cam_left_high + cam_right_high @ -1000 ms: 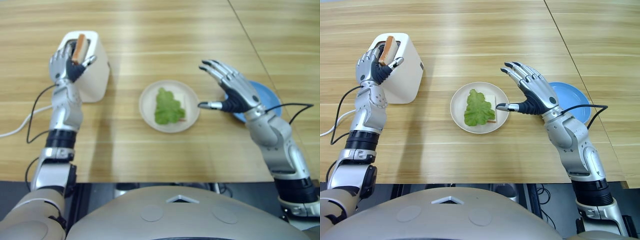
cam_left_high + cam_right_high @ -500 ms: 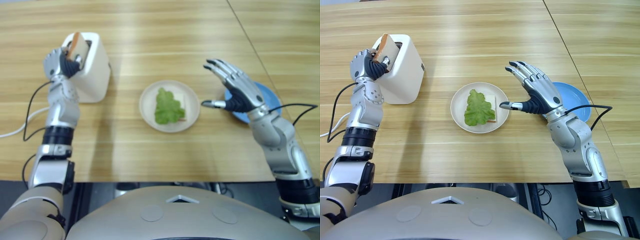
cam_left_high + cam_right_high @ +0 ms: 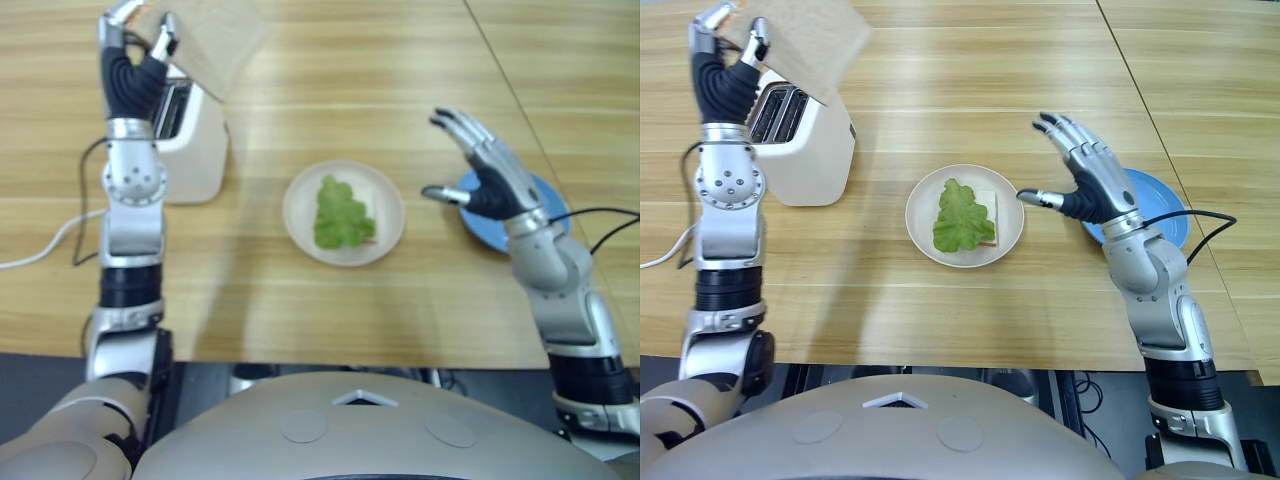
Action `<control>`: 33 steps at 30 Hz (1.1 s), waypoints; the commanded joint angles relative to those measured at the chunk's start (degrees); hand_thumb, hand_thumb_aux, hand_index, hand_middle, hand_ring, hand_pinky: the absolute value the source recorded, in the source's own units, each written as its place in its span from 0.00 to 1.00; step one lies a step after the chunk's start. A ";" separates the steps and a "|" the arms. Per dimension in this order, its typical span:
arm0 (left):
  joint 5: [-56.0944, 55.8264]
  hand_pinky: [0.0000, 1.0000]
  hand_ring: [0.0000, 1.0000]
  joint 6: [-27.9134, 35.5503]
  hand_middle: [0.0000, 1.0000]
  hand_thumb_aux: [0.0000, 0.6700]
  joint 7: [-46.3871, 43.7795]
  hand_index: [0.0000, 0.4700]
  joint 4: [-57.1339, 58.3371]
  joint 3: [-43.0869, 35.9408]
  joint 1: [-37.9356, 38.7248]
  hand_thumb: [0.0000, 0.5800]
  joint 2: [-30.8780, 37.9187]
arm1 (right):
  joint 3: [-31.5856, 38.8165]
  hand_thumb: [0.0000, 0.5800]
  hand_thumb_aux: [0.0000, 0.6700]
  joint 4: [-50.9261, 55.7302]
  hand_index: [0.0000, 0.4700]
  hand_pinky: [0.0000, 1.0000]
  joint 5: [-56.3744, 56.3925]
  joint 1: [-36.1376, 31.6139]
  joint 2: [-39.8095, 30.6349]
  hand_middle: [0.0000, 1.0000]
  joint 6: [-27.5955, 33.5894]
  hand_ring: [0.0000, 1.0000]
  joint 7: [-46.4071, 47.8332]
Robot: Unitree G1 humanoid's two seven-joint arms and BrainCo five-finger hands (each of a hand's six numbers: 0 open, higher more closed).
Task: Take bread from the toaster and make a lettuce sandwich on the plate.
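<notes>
**Hand state.** The left robot hand (image 3: 725,80) is held high, well to the left of the plate (image 3: 1010,236) and on its far side. Its fingers pinch one edge of a bread slice (image 3: 805,40), which hangs tilted and clear of the toaster (image 3: 810,160). The right robot hand (image 3: 1090,180) hovers just right of the plate with its fingers spread and holding nothing.

**Layout.** The plate carries a lettuce leaf (image 3: 958,218) lying on a lower slice (image 3: 987,205). The toaster stands on the tabletop (image 3: 940,100) left of the plate. A blue dish (image 3: 1155,215) lies right of the plate, partly under the right robot hand.

**Hazards.**
- The slice is probably held by its edge alone, so it may pivot or slip out during the carry to the plate.
- A low or fast approach may push the lettuce off the lower slice.
- An off-centre release may leave the top slice hanging over the rim.

**Change.** Half a second ago the slice sat at the toaster slot. The left robot hand has since lifted it fully out, and the right robot hand has drifted slightly away from the plate.
</notes>
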 commanded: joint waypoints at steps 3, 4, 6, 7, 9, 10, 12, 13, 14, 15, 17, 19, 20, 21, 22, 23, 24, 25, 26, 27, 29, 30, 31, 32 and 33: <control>-10.70 1.00 1.00 8.09 1.00 1.00 -14.02 0.98 2.49 -4.05 0.12 1.00 -1.01 | -6.52 0.00 0.00 3.68 0.00 0.00 9.54 -1.77 1.38 0.00 0.91 0.00 -0.60; -9.97 1.00 1.00 9.17 1.00 1.00 -15.22 0.98 3.67 -5.28 0.23 1.00 -0.77 | -6.97 0.00 0.00 3.77 0.00 0.00 10.40 -1.89 1.44 0.00 1.07 0.00 -0.44; -8.31 1.00 1.00 11.00 1.00 1.00 -19.08 0.98 7.09 -8.87 0.56 1.00 -0.10 | -7.22 0.00 0.00 3.92 0.00 0.00 11.74 -1.93 1.59 0.00 1.26 0.00 0.25; -7.11 1.00 1.00 11.52 1.00 1.00 -20.69 0.98 9.41 -10.65 0.50 1.00 0.19 | -7.05 0.00 0.00 3.96 0.00 0.00 12.13 -1.82 1.68 0.00 1.31 0.00 0.52; -5.15 1.00 1.00 11.64 1.00 1.00 -24.70 0.98 14.34 -14.48 0.39 1.00 0.61 | -6.44 0.00 0.00 4.03 0.00 0.00 12.19 -1.63 1.87 0.00 1.29 0.00 0.73; -3.96 1.00 1.00 10.99 1.00 1.00 -25.29 0.98 17.20 -15.54 -0.14 1.00 0.55 | -6.05 0.00 0.00 4.09 0.00 0.00 12.19 -1.63 2.01 0.00 1.32 0.00 0.92; -1.77 1.00 1.00 9.02 1.00 1.00 -26.66 0.98 23.39 -17.38 -1.61 1.00 0.44 | -5.29 0.00 0.00 4.32 0.00 0.00 11.91 -1.76 2.26 0.00 1.38 0.00 1.25; -0.42 1.00 1.00 7.78 1.00 1.00 -26.22 0.98 26.87 -17.73 -2.82 1.00 0.30 | -4.98 0.00 0.00 4.43 0.00 0.00 11.80 -1.82 2.37 0.00 1.41 0.00 1.40; 0.92 1.00 1.00 6.62 1.00 1.00 -26.17 0.98 30.08 -18.34 -3.95 1.00 0.30 | -4.69 0.00 0.00 4.51 0.00 0.00 11.68 -1.86 2.47 0.00 1.43 0.00 1.53; 1.58 1.00 1.00 5.36 1.00 1.00 -26.13 0.98 32.93 -18.43 -5.02 1.00 -0.03 | -4.36 0.00 0.00 4.59 0.00 0.00 11.39 -1.87 2.48 0.00 1.40 0.00 1.71; 3.10 1.00 1.00 3.24 1.00 1.00 -26.06 0.98 37.85 -18.93 -7.07 1.00 -0.66 | -3.63 0.00 0.00 5.00 0.00 0.00 10.95 -2.09 2.50 0.00 1.30 0.00 2.11; 4.65 1.00 1.00 1.35 1.00 1.00 -25.64 0.98 42.01 -19.39 -8.96 1.00 -1.43 | -2.74 0.00 0.00 5.46 0.00 0.00 9.99 -2.29 2.26 0.00 1.03 0.00 2.21; 5.30 1.00 1.00 0.65 1.00 1.00 -25.92 0.98 43.85 -19.67 -9.81 1.00 -1.77 | -2.22 0.00 0.00 5.56 0.00 0.00 9.54 -2.28 2.16 0.00 0.87 0.00 2.28; 6.12 1.00 1.00 -0.10 1.00 1.00 -26.28 0.98 45.59 -20.07 -10.58 1.00 -2.02 | -1.56 0.00 0.00 5.60 0.00 0.00 9.13 -2.21 2.04 0.00 0.68 0.00 2.59; 7.09 1.00 1.00 -0.76 1.00 1.00 -26.21 0.98 47.42 -20.47 -11.37 1.00 -2.20 | -0.97 0.00 0.00 5.62 0.00 0.00 8.66 -2.14 1.96 0.00 0.53 0.00 2.87; 7.77 1.00 1.00 -1.34 1.00 1.00 -26.00 0.98 49.55 -20.63 -12.25 1.00 -2.43 | -0.30 0.00 0.00 5.56 0.00 0.00 7.89 -2.10 1.83 0.00 0.36 0.00 3.08; 8.82 1.00 1.00 -2.03 1.00 1.00 -25.65 0.98 51.73 -20.99 -13.09 1.00 -2.50 | 0.56 0.00 0.00 5.43 0.00 0.00 6.84 -2.08 1.59 0.00 0.16 0.00 3.34; 9.61 1.00 1.00 -2.64 1.00 1.00 -25.59 0.98 53.65 -21.33 -13.72 1.00 -2.61 | 1.55 0.00 0.00 5.25 0.00 0.00 5.76 -2.07 1.35 0.00 -0.14 0.00 3.66; 9.77 1.00 1.00 -3.35 1.00 1.00 -25.90 0.98 55.25 -21.25 -14.15 1.00 -2.90 | 2.43 0.00 0.00 5.11 0.00 0.00 5.02 -2.12 1.30 0.00 -0.43 0.00 3.92; 9.85 1.00 1.00 -3.94 1.00 1.00 -26.16 0.98 56.33 -21.11 -14.43 1.00 -3.12 | 2.99 0.00 0.00 5.04 0.00 0.00 4.63 -2.15 1.26 0.00 -0.60 0.00 4.05; 9.66 1.00 1.00 -5.01 1.00 1.00 -27.40 0.98 58.22 -20.91 -14.75 1.00 -4.08 | 5.23 0.00 0.00 5.82 0.00 0.00 2.12 -2.65 0.92 0.00 -1.43 0.00 4.33; 9.50 1.00 1.00 -5.43 1.00 1.00 -27.87 0.98 58.97 -20.69 -14.94 1.00 -4.48 | 5.95 0.00 0.00 6.14 0.00 0.00 1.31 -2.83 0.82 0.00 -1.69 0.00 4.33; 8.76 1.00 1.00 -5.72 1.00 1.00 -28.99 0.98 59.48 -20.19 -15.04 1.00 -5.12 | 6.68 0.00 0.00 6.50 0.00 0.00 0.34 -3.13 0.81 0.00 -1.84 0.00 4.20; 7.82 1.00 1.00 -5.77 1.00 1.00 -29.86 0.98 59.74 -19.47 -15.19 1.00 -5.70 | 7.22 0.00 0.00 6.83 0.00 0.00 -0.57 -3.40 0.72 0.00 -1.97 0.00 3.96; 7.30 1.00 1.00 -5.83 1.00 1.00 -30.48 0.98 59.95 -19.03 -15.31 1.00 -6.06 | 7.61 0.00 0.00 7.09 0.00 0.00 -1.28 -3.63 0.67 0.00 -2.08 0.00 3.74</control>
